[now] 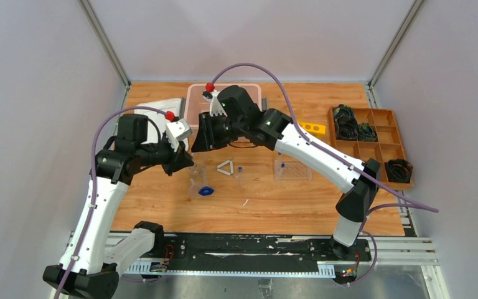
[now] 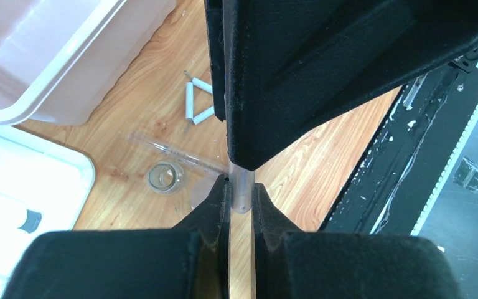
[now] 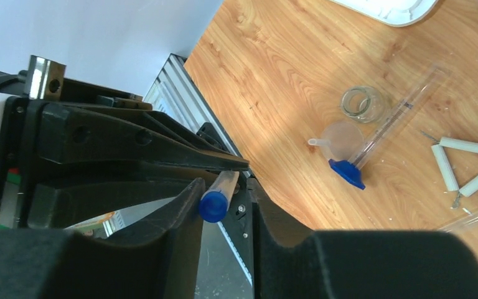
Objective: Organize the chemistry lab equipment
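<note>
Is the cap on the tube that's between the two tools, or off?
On. The right wrist view shows the blue cap seated on the end of the tube at the right tool.

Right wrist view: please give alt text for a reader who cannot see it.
A blue-capped tube lies between the right gripper's fingers, with the left gripper holding its far end. Beyond, on the wooden table, are a small glass beaker and a white triangle frame.
</note>
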Robot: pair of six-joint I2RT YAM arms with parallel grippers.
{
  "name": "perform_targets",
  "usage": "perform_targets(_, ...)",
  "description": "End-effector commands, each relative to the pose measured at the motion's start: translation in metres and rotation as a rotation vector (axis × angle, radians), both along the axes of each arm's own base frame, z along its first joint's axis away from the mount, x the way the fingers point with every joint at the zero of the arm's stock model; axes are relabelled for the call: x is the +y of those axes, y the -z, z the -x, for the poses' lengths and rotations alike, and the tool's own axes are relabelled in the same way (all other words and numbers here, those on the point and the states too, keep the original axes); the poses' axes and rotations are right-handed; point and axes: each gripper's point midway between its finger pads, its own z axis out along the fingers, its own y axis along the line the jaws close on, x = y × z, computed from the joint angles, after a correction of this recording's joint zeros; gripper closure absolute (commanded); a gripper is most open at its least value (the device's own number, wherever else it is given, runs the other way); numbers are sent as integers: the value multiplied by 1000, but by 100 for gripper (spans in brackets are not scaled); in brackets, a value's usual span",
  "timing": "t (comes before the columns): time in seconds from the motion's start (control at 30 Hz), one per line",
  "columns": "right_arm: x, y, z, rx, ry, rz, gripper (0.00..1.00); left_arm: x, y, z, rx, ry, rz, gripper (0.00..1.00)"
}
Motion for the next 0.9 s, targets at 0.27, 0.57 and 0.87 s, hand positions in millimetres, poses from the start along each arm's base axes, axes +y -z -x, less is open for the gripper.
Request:
perform_targets(0.27, -38, 4, -7, -34, 38, 63, 100, 9, 1, -9, -7, -69, -42, 0)
perform_targets(0.57, -225, 63, -57, -116, 472, 419, 100, 23, 4, -25, 17, -181, -95, 0)
perform_targets(0.87, -337, 137, -69, -50, 761, 669, 100, 29, 11, -34, 57, -241, -123, 0)
